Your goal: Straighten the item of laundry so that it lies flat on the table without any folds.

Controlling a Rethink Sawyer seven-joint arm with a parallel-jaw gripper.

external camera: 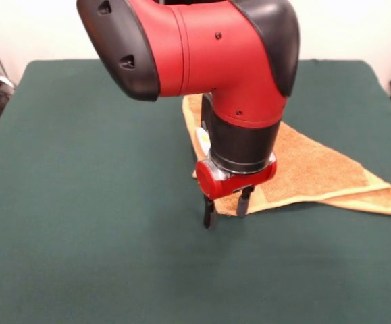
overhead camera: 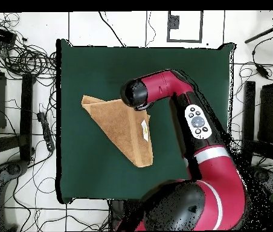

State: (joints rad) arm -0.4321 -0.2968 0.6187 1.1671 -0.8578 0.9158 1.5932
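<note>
We can read no words, brand names or numbers anywhere in either view. The towel (overhead camera: 124,128) carries a small white tag (overhead camera: 144,127), but any print on it is too small for us to make out.

Place: a robotics lab or test room.
Work surface: large rectangular table covered in plain dark green cloth (overhead camera: 90,175), set up as a bare test bed.
Machine: red and black robot arm (overhead camera: 190,118) rising at the table's bottom edge.
Floor: tangled black cables (overhead camera: 24,57) along the table's left edge and corners.
</note>
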